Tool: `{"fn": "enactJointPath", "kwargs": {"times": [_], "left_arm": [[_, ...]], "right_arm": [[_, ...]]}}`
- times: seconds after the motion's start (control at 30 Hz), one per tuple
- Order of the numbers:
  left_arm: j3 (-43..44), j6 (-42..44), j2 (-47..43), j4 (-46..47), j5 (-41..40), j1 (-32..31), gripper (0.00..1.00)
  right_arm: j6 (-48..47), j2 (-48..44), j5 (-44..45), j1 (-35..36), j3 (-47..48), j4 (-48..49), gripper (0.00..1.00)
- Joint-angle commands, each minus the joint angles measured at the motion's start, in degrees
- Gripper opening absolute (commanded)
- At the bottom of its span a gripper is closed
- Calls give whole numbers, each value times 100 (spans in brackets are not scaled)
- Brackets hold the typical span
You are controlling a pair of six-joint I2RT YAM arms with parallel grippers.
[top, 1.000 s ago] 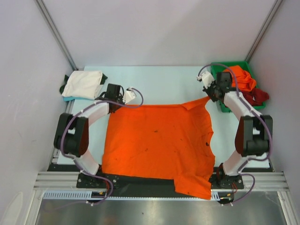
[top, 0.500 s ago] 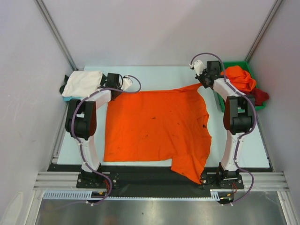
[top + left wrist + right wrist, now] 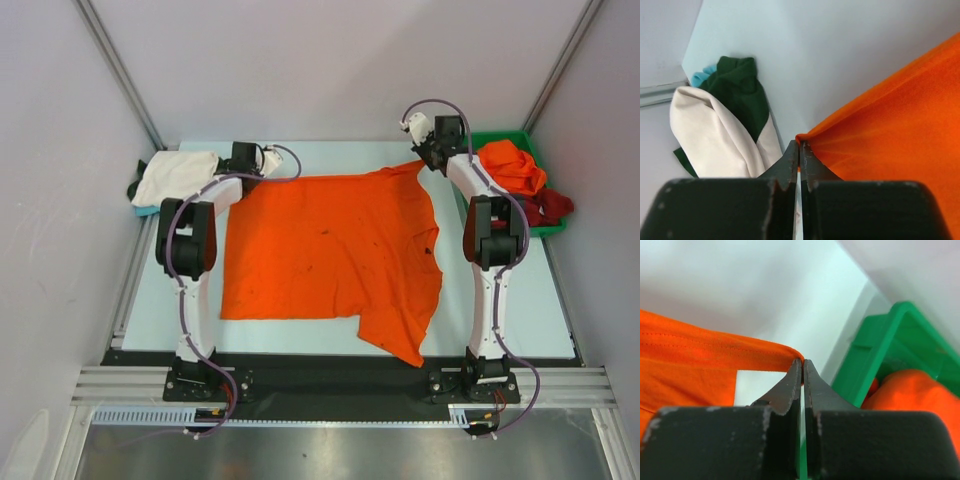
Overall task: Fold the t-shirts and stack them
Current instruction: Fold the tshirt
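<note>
A big bright orange t-shirt lies spread on the table, one sleeve hanging toward the front edge. My left gripper is shut on its far left corner. My right gripper is shut on its far right corner. Both arms are stretched far back. A folded white t-shirt lies at the far left, and shows in the left wrist view over dark green cloth. Another orange shirt and a dark red one sit in the bin.
The green plastic bin stands at the far right, its rim close beside my right gripper. The enclosure's back wall is just beyond both grippers. Black mounting rails run along the table's front edge.
Both arms have reached farther back, dragging the orange t-shirt away from the front edge. The cloth now lies flatter and the hanging sleeve has mostly come up onto the table.
</note>
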Motion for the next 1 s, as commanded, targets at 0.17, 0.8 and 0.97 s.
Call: {"fn": "enactJointPath", "kwargs": {"times": [0.17, 0.8, 0.97], "left_arm": [[766, 3, 414, 177, -400, 133, 1], [1391, -295, 398, -51, -242, 89, 0], [697, -331, -260, -174, 170, 80, 0]], "right_arm": [[40, 471, 272, -159, 1041, -295, 0], [400, 227, 176, 105, 1156, -375, 0], [541, -55, 0, 148, 1033, -646, 0]]}}
